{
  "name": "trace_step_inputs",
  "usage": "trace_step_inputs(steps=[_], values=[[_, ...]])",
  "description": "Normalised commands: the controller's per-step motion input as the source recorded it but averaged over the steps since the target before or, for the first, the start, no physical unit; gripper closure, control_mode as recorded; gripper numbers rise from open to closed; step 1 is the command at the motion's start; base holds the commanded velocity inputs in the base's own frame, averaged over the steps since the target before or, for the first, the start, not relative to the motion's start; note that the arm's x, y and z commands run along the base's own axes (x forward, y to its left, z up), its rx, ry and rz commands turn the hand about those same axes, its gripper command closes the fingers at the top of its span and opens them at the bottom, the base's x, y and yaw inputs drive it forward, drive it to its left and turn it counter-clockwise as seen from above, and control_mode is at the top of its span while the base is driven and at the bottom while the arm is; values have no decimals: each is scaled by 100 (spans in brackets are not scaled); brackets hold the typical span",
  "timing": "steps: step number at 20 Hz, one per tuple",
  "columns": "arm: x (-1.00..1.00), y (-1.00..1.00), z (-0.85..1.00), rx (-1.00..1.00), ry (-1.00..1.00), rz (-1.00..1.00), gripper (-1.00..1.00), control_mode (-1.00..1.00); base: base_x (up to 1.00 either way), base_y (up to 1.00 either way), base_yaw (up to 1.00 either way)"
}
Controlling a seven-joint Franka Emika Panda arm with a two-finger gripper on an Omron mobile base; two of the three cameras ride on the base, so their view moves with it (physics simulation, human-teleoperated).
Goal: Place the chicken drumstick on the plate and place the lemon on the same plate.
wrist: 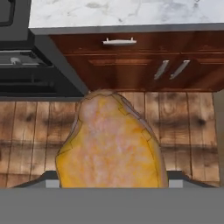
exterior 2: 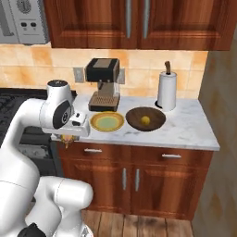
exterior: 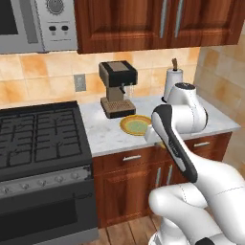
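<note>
Drumstick [wrist: 111, 144]: golden-orange, held at the jaws, large and close in the hand view, above wooden floor [wrist: 188, 131] in front of the cabinet doors [wrist: 175, 70]; a small brown piece of it also seen under the hand in the right base view [exterior 2: 68, 140], off the table's front edge, beside the stove [exterior: 40, 139]. Jaws: pinching the drumstick, fingertips hidden behind it. Plate [exterior 2: 107, 121]: ochre rim, pale green centre, on the marble table [exterior 2: 190, 127], just in front of the coffee machine [exterior 2: 104, 83]; bare. Same plate in the left base view [exterior: 134, 125], partly covered by the arm. Lemon [exterior 2: 145, 120]: small, yellow, lying in the middle of a dark round wooden bowl [exterior 2: 155, 121], just right of the plate. Paper towel roll [exterior 2: 167, 90]: upright, behind the bowl, near the wall. Microwave [exterior: 36, 24]: mounted above the stove, upper left. Drawer handle [wrist: 119, 42]: silver, under the table edge.
</note>
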Motion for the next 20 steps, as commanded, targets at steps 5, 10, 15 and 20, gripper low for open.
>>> trace_step_inputs(steps=[5,10,15,20], values=[[0,0,0,0,0,0,100,100,49,-57,0],[0,0,0,0,0,0,100,100,65,-32,0],[0,0,0,0,0,0,100,100,62,0,0],[0,0,0,0,0,0,100,100,58,0,0]])
